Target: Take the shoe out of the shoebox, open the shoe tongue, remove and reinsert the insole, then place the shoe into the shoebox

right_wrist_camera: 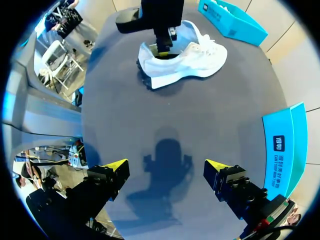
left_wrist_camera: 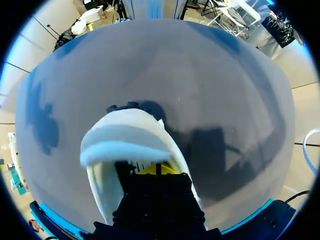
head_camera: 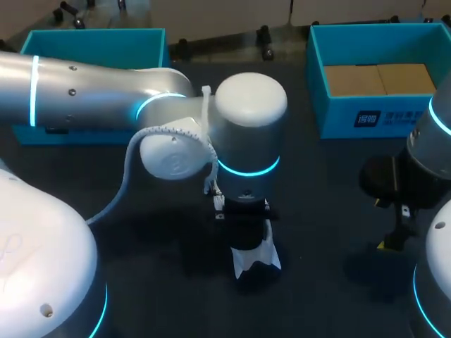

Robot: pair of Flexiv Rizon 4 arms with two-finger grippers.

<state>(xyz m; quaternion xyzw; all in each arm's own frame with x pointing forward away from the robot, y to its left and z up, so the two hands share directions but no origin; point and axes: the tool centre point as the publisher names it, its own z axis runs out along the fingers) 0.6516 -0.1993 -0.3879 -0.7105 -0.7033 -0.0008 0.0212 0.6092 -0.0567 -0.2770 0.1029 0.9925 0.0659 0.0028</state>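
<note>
A white sneaker [head_camera: 255,260] [right_wrist_camera: 195,57] lies on the dark table near the middle, mostly hidden under my left arm in the head view. My left gripper [left_wrist_camera: 156,169] [right_wrist_camera: 162,49] points straight down into the shoe's opening just behind the heel collar [left_wrist_camera: 122,137]. Its yellow tips are pressed together, and whether they pinch the insole is hidden. My right gripper [right_wrist_camera: 166,165] [head_camera: 389,243] hangs wide open over bare table at the right, well away from the shoe, with nothing between its fingers.
A teal shoebox [head_camera: 394,113] [right_wrist_camera: 286,150] with brown cardboard inside stands at the back right, close to my right arm. A second teal box [head_camera: 91,48] [right_wrist_camera: 235,22] stands at the back left, behind my left arm.
</note>
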